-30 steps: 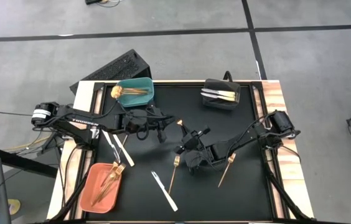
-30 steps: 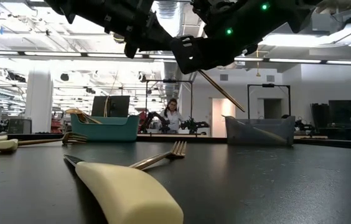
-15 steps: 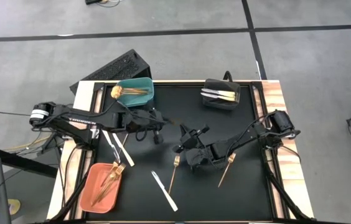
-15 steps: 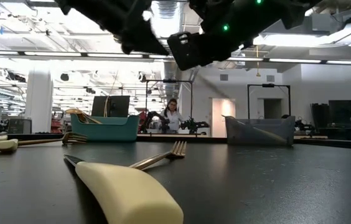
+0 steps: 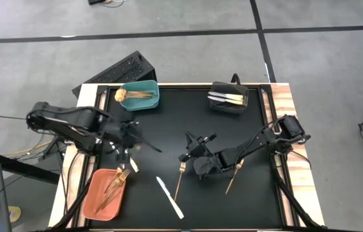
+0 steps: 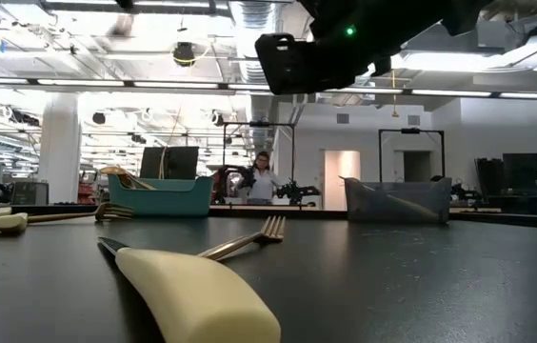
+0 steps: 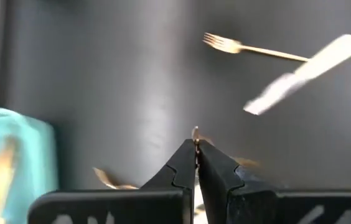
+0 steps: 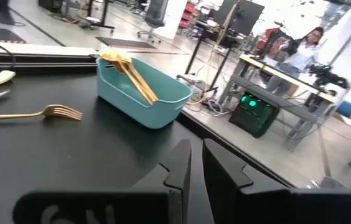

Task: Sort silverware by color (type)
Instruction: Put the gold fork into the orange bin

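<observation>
Two grippers worked over the black table (image 5: 194, 122). Left gripper (image 7: 195, 148) hung above the table's left side, near the orange bin (image 5: 94, 201), its jaws clenched on a slim gold piece (image 7: 195, 131) whose tip showed between the fingertips. Right gripper (image 8: 195, 155) hovered over the middle of the table, its jaws a narrow crack apart and gripping nothing. Below it a gold fork (image 5: 179, 180) lay on the table, with a white-handled knife (image 5: 169, 197) just to its left and another gold piece (image 5: 233, 177) to its right. More white-handled pieces (image 5: 127, 156) lay beside the left gripper. Copper forks (image 5: 114, 183) lay in the orange bin, gold pieces (image 5: 136, 95) in the teal bin (image 5: 152, 102) at the far left, and white-handled pieces (image 5: 228, 98) in the black bin (image 5: 228, 108) at the far right.
</observation>
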You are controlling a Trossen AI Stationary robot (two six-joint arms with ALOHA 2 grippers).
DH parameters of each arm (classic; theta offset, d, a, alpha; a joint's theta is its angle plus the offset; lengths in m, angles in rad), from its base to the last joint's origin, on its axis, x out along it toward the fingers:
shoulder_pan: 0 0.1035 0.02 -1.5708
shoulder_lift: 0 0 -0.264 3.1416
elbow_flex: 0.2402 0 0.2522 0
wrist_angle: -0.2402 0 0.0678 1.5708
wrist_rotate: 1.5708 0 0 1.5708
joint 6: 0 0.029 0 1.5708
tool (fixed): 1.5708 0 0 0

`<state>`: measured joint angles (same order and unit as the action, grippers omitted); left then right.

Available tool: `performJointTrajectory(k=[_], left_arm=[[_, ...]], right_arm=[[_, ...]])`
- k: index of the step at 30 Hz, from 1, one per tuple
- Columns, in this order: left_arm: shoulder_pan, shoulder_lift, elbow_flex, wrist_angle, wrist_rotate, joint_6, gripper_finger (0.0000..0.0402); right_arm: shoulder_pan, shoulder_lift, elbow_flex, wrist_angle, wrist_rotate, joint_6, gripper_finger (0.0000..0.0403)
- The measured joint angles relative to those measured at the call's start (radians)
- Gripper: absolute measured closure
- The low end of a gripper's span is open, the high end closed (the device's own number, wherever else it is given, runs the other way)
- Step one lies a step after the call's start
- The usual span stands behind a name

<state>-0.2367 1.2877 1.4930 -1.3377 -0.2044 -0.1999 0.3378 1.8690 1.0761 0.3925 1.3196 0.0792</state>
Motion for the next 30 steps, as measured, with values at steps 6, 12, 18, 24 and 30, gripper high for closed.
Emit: performJointTrajectory(k=[6,12,18,24,30], left_arm=[[-0.077,-0.002,0.165,-0.199,0.223,-0.125,0.0402],[-0.178,-0.017,0.066,-0.223,0.224,-0.248,0.0401],[-0.245,-0.015,-0.159,-0.213,0.229,-0.335,0.0401],[-0.278,-0.015,-0.358,-0.15,0.273,-0.394,0.0401],[-0.28,-0.021,-0.397,-0.056,0.333,-0.442,0.0381]], right_arm=[[-0.013,0.0,0.0,0.01,-0.054,0.006,0.0334],[-0.003,0.0,0.0,-0.009,-0.091,0.078,0.0334],[0.02,0.0,0.0,-0.044,-0.093,0.09,0.0334],[0.028,0.0,0.0,-0.049,-0.158,0.101,0.0334],[-0.03,0.0,0.0,-0.072,-0.348,0.189,0.0334]])
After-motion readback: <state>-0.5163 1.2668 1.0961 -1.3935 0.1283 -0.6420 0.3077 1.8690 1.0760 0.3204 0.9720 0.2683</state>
